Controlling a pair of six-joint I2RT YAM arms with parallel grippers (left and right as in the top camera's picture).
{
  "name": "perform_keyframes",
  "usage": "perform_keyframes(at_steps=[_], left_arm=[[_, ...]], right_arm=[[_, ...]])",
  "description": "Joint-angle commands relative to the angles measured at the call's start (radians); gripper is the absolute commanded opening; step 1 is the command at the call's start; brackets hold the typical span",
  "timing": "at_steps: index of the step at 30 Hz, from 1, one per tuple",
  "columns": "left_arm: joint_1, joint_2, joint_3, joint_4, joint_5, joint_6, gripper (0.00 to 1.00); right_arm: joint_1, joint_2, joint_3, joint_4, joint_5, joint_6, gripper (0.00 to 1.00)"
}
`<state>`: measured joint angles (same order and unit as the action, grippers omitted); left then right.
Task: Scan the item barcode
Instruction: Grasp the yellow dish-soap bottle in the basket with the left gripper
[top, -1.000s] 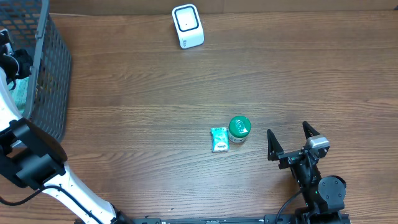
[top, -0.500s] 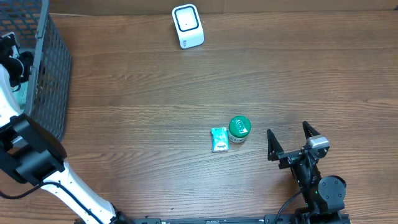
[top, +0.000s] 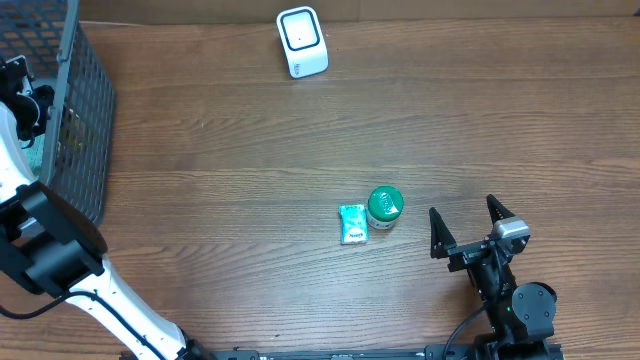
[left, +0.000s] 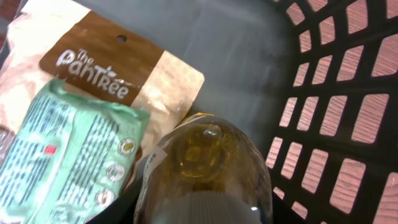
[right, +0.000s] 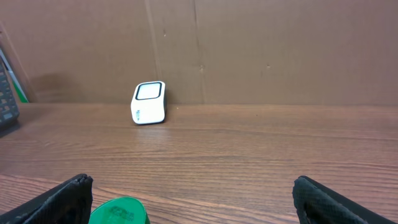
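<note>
In the basket (top: 88, 105) at upper left, the left gripper (top: 27, 97) grips a bottle (left: 208, 165); lower right, the right gripper (top: 461, 208) gapes wide.

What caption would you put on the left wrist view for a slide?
Inside the black basket, a clear bottle of yellow liquid beside a green packet and a brown PanTree pouch.

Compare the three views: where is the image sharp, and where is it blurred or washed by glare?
Overhead: evenly lit and sharp, barcode scanner included. Left wrist: the glass bottle fills the foreground out of focus, while the Pantree pouch print reads clearly. Right wrist: the barcode scanner is fairly crisp; the green lid at the bottom edge is soft.
</note>
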<state>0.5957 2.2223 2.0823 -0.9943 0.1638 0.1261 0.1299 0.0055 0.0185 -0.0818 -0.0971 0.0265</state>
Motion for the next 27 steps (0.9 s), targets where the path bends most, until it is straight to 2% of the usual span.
perform_keyframes(at_steps=[1,6,11,15,20,27], left_arm=[[-0.006,-0.134,0.023,0.008,-0.018,-0.058,0.38],[-0.006,-0.288,0.023,0.039,-0.035,-0.095,0.38],[-0.007,-0.459,0.023,0.058,-0.027,-0.194,0.38],[-0.009,-0.575,0.023,0.040,0.121,-0.254,0.37],[-0.063,-0.678,0.023,-0.084,0.257,-0.284,0.36],[-0.273,-0.703,0.021,-0.318,0.228,-0.254,0.33]], right_arm=[[-0.001,-0.003,-0.011,0.005,0.006,-0.002,1.00],[-0.001,-0.003,-0.011,0.005,0.006,-0.002,1.00],[-0.001,-0.003,-0.011,0.005,0.006,-0.002,1.00],[-0.001,-0.003,-0.011,0.005,0.006,-0.002,1.00],[-0.001,-0.003,-0.011,0.005,0.006,-0.002,1.00],[-0.001,-0.003,-0.011,0.005,0.006,-0.002,1.00]])
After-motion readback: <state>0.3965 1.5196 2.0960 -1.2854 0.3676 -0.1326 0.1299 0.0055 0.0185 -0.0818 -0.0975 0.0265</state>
